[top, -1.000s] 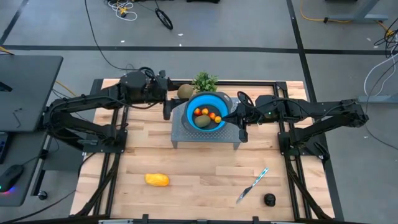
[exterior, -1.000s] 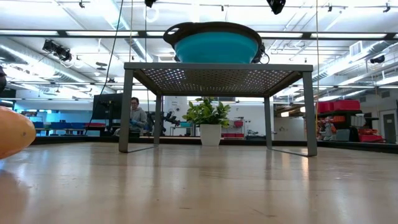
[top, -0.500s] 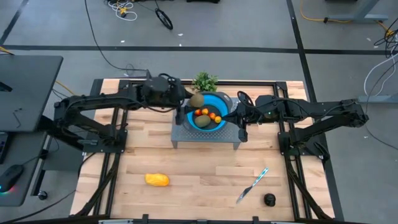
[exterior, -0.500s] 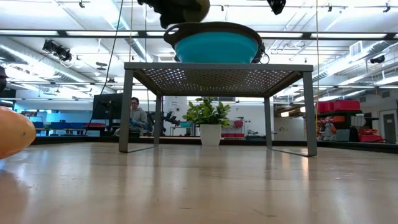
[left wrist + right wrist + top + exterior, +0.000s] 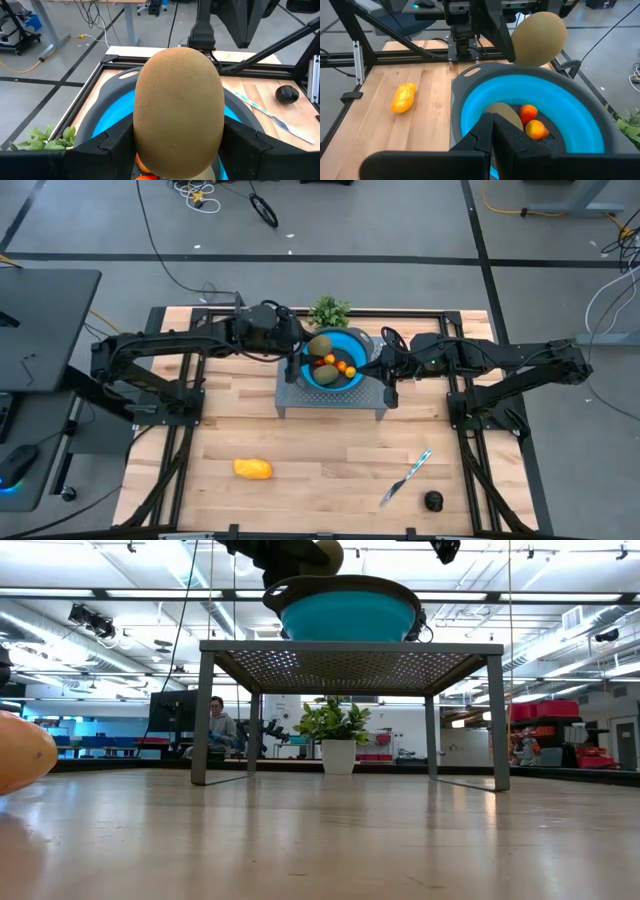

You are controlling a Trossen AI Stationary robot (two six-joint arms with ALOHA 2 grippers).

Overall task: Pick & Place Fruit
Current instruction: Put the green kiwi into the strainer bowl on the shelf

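**A:** Where are you in the job right now?

**B:** You're in the placing step. Your left gripper (image 5: 312, 348) is pinching an olive-brown oval fruit (image 5: 178, 111) and holds it over the back-left rim of the blue bowl (image 5: 352, 343), which sits on the perforated metal stand (image 5: 291, 397). In the low view the fruit (image 5: 326, 554) hangs just above the bowl's edge, not yet inside.

**A:** And what does the next move call for?

**B:** As I judge it, you need to carry the fruit a little further over the bowl's middle, then spread the fingers so it drops onto the pieces already there: another olive-brown oval (image 5: 502, 114) and a few small orange fruits (image 5: 528, 112). Let go low, or it may bounce off the rim.

**A:** How are the arms posed?

**B:** Your left arm reaches in from the left, stretched nearly level across the back of the surface (image 5: 320, 455), wrist pointing toward the bowl. Your right arm comes in from the right, its gripper (image 5: 385, 366) pressed together at the bowl's right rim; whether it actually grips the rim I cannot tell.

**A:** What's left on the surface?

**B:** The yellow-orange oblong fruit (image 5: 253, 469) lies at front left, well apart from the stand. A light-blue-handled knife (image 5: 407, 477) lies at front right, with the near-black round fruit (image 5: 433, 500) just beside it.
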